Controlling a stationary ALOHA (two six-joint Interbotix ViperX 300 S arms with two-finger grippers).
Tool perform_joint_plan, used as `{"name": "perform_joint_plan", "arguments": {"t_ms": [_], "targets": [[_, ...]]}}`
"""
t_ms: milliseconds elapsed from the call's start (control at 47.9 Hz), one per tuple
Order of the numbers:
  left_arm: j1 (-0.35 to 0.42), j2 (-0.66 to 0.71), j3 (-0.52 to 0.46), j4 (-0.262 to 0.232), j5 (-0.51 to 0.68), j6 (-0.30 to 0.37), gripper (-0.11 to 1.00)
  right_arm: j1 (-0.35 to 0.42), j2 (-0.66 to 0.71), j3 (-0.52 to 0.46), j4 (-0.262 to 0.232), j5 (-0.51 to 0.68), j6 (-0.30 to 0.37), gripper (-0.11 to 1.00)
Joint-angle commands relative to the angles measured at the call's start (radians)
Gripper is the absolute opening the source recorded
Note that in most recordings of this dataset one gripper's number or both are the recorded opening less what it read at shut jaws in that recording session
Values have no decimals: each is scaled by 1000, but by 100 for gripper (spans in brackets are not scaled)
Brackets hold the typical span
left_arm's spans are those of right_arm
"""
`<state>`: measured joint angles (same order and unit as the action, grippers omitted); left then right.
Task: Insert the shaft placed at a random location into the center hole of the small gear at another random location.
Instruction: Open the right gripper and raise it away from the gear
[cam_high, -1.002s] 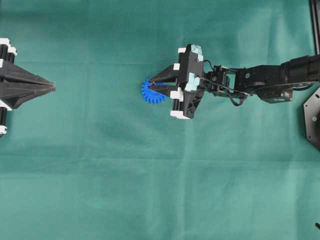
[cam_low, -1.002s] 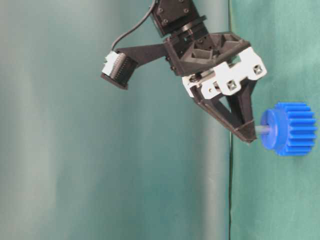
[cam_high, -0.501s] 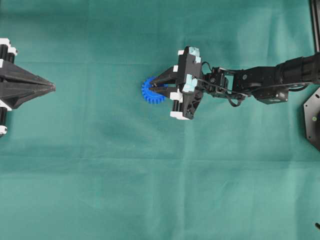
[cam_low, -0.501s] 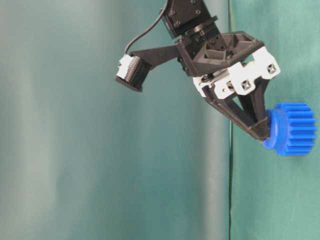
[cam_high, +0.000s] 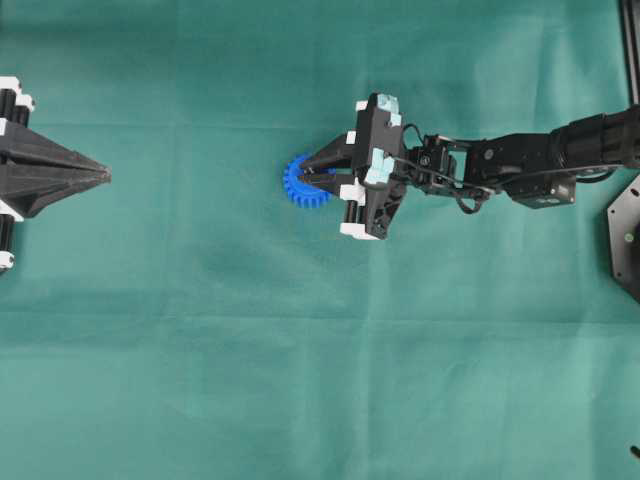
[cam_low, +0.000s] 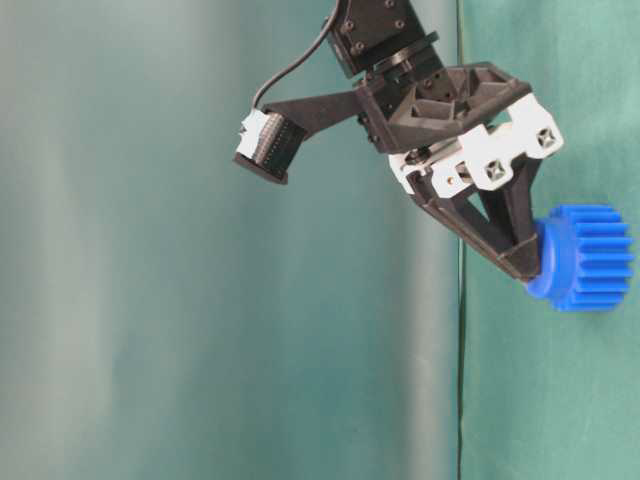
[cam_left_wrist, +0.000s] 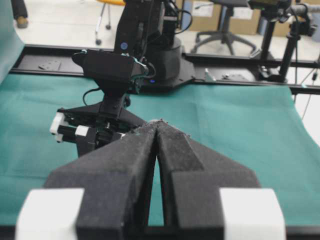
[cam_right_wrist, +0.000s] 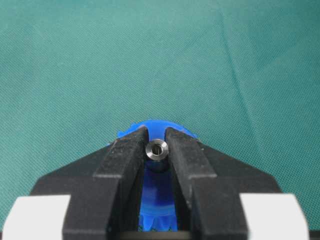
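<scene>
Right jaws clamped on shaft (cam_right_wrist: 157, 149), center hole hidden over small gear (cam_high: 298, 183); left jaws together.

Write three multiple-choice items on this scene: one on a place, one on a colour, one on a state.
1. Where is the right gripper?
A. At the bright blue plastic toothed gear
B. At the cloth's left edge
C. Far above the cloth

2. What colour is the table cloth?
A. Red
B. Green
C. White

3. What do the right jaws hold?
A. Nothing
B. A blue tooth
C. The short silver-grey metal shaft

Key: 1 A, overhead shows the tips over the gear. 2 B, every view. 3 C, the right wrist view shows its shiny end clamped.
</scene>
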<state>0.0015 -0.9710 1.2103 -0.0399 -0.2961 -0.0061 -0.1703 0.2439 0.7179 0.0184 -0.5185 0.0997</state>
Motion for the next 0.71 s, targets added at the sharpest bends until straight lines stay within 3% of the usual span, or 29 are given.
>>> {"name": "perform_joint_plan", "arguments": {"t_ms": [0,104,271,334,689], "targets": [[2,5,-11,0,-9,0,-1,0,-12,-6,-2,-5,-2,16],[2,5,-11,0,-8,0,-1,2,-12,-6,0,-5,-2,19],[0,5,-11,-2,-8,0,-1,8,-12,-14,0,-5,0,66],[0,5,-11,0,-8,0,-1,9,-14,-17,-2,-6,0,76],[0,0,-12,0,-8,-8,-1,14,-138,-20,-11,32,-6,74]]}}
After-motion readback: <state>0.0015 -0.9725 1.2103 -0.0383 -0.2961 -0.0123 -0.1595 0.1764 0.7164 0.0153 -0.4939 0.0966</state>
